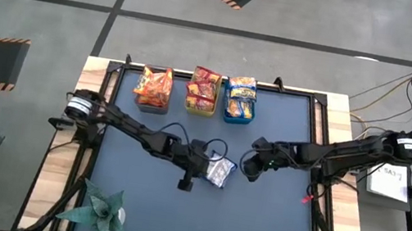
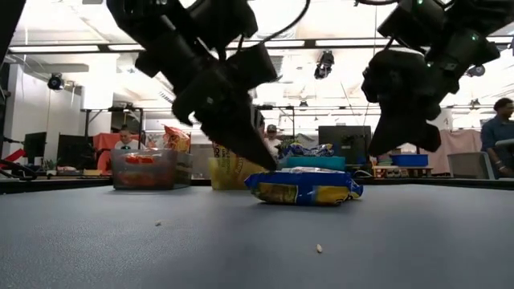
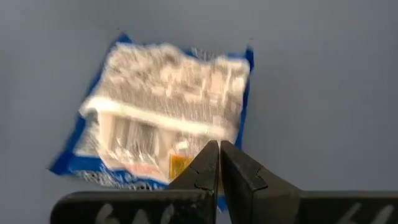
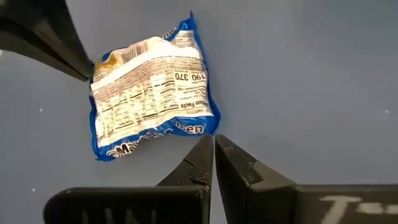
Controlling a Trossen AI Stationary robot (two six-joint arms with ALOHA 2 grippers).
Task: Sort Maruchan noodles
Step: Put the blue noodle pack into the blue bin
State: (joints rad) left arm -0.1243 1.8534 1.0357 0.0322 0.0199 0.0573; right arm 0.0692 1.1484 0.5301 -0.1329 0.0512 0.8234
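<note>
Left hand [image 1: 199, 167] closed, empty — tips down at the edge of the last loose packet [image 1: 220, 172]. Right hand [image 1: 249, 165] closed too, just off its other side, raised. Packet lies flat mid-tabletop [image 1: 255, 223], label side down. Grey bin [image 1: 154, 89], yellow bin [image 1: 202, 92], blue bin [image 1: 240, 99] at far edge — each holds packets.

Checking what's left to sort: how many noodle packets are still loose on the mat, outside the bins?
1. A blue-edged noodle packet lies label-side down mid-mat, between the two shut pincers. The rest sit in the three bins along the far edge; nothing suggests another hidden under an arm, though I can't rule it out.
</note>
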